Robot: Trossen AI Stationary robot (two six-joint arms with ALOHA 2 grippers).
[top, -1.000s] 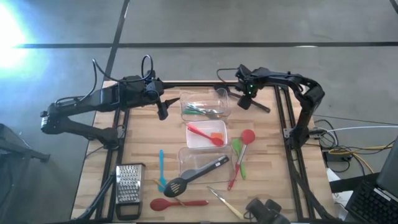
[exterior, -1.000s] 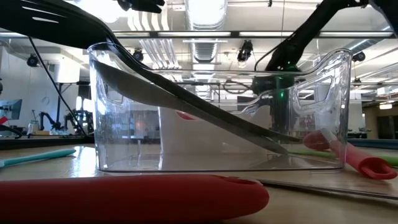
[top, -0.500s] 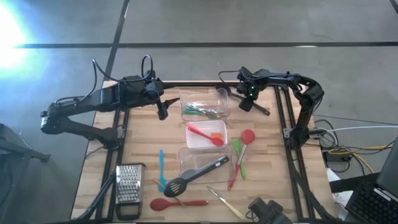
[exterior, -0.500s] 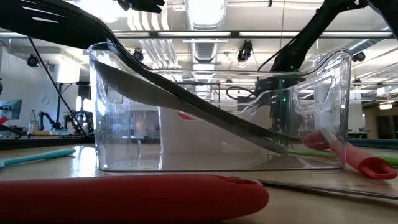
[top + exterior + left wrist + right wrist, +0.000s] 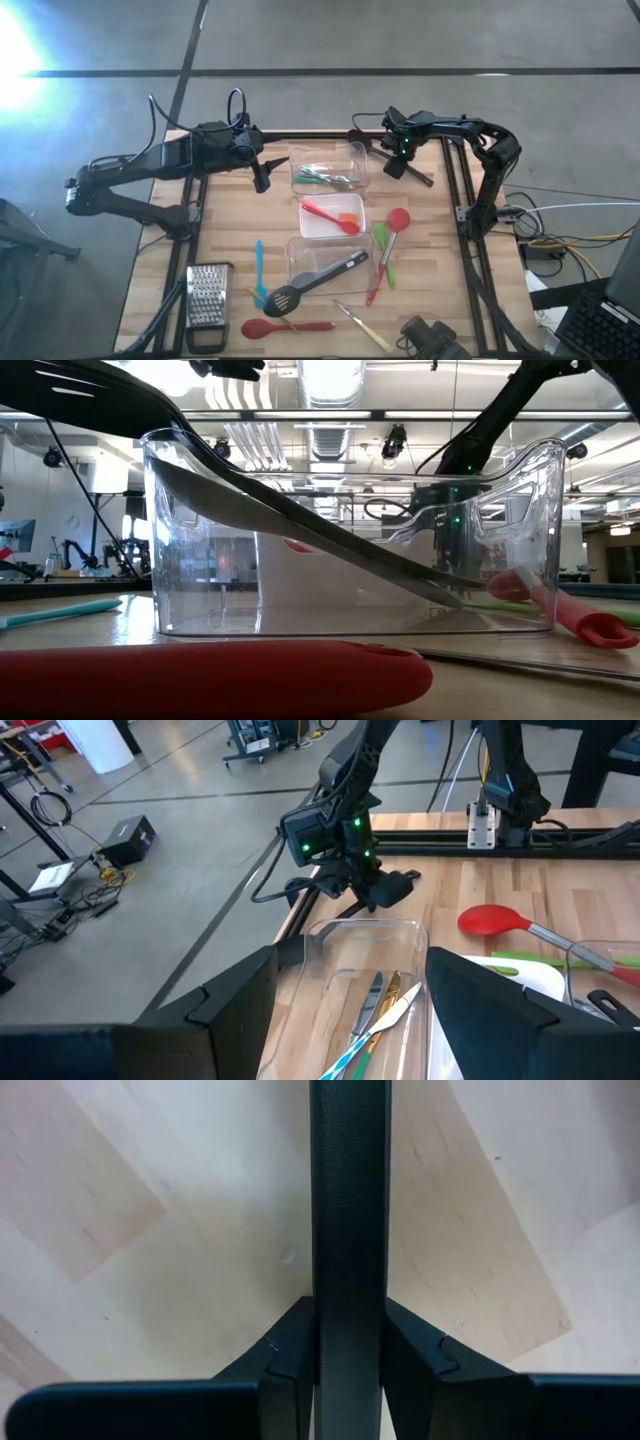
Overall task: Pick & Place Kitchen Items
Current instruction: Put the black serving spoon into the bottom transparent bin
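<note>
A black utensil [image 5: 420, 174] lies on the wooden table near the far right corner. My right gripper [image 5: 397, 165] stands over it, pointing down and shut on its handle. My left gripper [image 5: 262, 180] hangs open above the table, left of the far clear tub [image 5: 328, 172], with nothing between its fingers. That tub holds green and metal tools. The middle tub [image 5: 333, 217] holds a red spatula. A black slotted spoon [image 5: 318, 281] leans out of the near tub [image 5: 325, 262], its head in the air past the rim. My right gripper pinches the black utensil's handle [image 5: 350, 1200] between its two fingers [image 5: 285, 1365], one on each long side. The fingers come from above, pointing down, and lie across the handle. The wrist view shows the handle low over the wood; whether it rests there, I cannot tell.
A red spoon [image 5: 398, 222] and a green spoon [image 5: 382, 240] lie right of the tubs. A teal tool [image 5: 259, 270], a steel grater [image 5: 207, 297], another red spoon [image 5: 285, 326] and a wood-handled tool [image 5: 362, 327] lie near the front edge.
My right arm has shifted slightly over the black utensil at the far right. The utensil has turned slightly.
</note>
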